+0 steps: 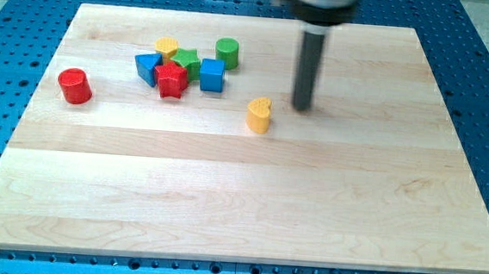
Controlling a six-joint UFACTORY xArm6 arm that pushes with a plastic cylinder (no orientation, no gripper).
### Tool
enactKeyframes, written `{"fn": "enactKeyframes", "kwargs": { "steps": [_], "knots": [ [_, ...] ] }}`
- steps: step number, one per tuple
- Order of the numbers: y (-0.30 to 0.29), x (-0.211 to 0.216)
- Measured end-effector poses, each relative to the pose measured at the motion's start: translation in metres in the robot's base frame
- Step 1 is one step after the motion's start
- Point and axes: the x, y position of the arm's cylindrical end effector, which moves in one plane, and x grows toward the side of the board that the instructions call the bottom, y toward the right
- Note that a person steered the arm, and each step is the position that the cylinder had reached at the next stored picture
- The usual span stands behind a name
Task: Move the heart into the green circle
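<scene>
Right, my tip [302, 106] sits down on the wooden board [240, 197], a little to the view's right of the yellow heart [260, 116] and slightly higher in the view, with a clear strip of bare wood between the two, so nothing is being pushed at this instant. No hand on this arm at all, just the straight dark rod, so it has hold of nothing and there is no opening to speak of. That yellow heart stands alone near the middle of the board, well apart from the cluster up toward the view's top left. Over there, the green circle [227, 52] stands at the cluster's right end, the piece nearest the rod's side. Just below and left of it sits a blue cube [212, 75], and beside that a green block [187, 62] whose shape is hard to make out, a red block [172, 80] in front of it, a blue block [148, 67] at the cluster's left, and a small yellow block [166, 46] tucked behind at the top. Further toward the view's left edge, a red cylinder [75, 85] stands by itself, away from everything else.
</scene>
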Motion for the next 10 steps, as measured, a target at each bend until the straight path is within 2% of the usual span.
{"fn": "enactKeyframes", "kwargs": {
  "steps": [1,2,4,5,6,7,8,9,10],
  "knots": [
    [-0.043,0.067],
    [-0.113,0.075],
    [-0.056,0.003],
    [-0.049,-0.038],
    [-0.062,-0.069],
    [-0.049,-0.098],
    [-0.088,-0.122],
    [-0.065,-0.093],
    [-0.083,-0.087]
  ]
}}
